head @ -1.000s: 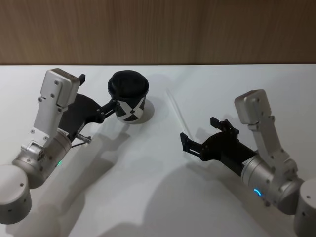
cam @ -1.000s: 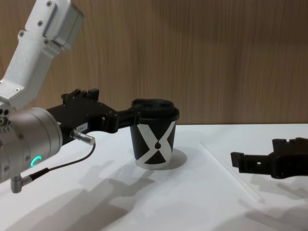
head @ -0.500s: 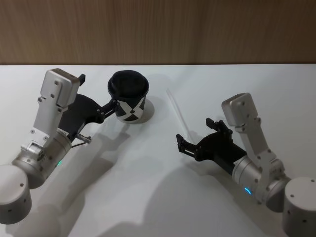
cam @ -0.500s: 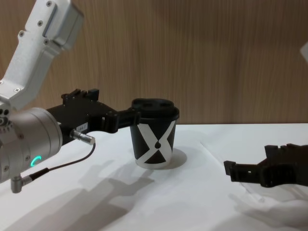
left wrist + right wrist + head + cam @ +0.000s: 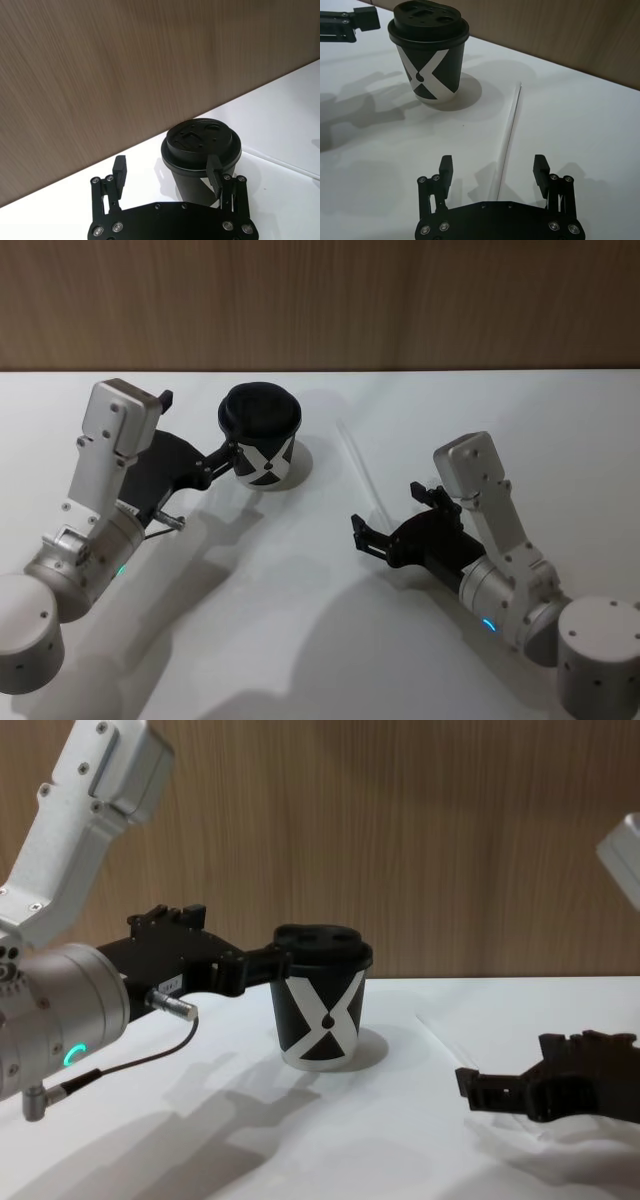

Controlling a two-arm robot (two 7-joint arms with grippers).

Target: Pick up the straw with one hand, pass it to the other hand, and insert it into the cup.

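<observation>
Where our right gripper (image 5: 493, 165) is hanging: nearest to us, low over the bare white table (image 5: 480, 410). We are keeping its two black fingers spread apart, with nothing clamped between them.
Thin white-translucent drinking straw (image 5: 509, 135): it is lying flat on the table. Its near end is running into the gap between those fingers, roughly midway, and its far end is pointing away toward the wall.
Step in hand: we are judging this to be the line-up for the pick, with the handover and the insertion not yet done.
Risk at the pick: the straw is lying flush on the table, so fingers closing too high would be pinching air. Fingers coming too low would be scraping the surface or rolling the straw sideways out of the gap.
Risk after the pick: we are aiming near one end, so the long free length could be swinging or tilting and spoiling the handover.
Left gripper (image 5: 167, 167): we are holding it open farther off, beside the cup. One finger is sitting right at the lid's rim, and we cannot tell whether it is touching.
Small black paper cup with a white X mark and a black domed lid (image 5: 262, 440): it is standing upright, left of the straw's far end and well apart from our right gripper.
Risk at the cup: any sideways drift of that close finger could be nudging or tipping the cup.
Brown wooden wall (image 5: 320, 300): it is closing off the table's far edge.
</observation>
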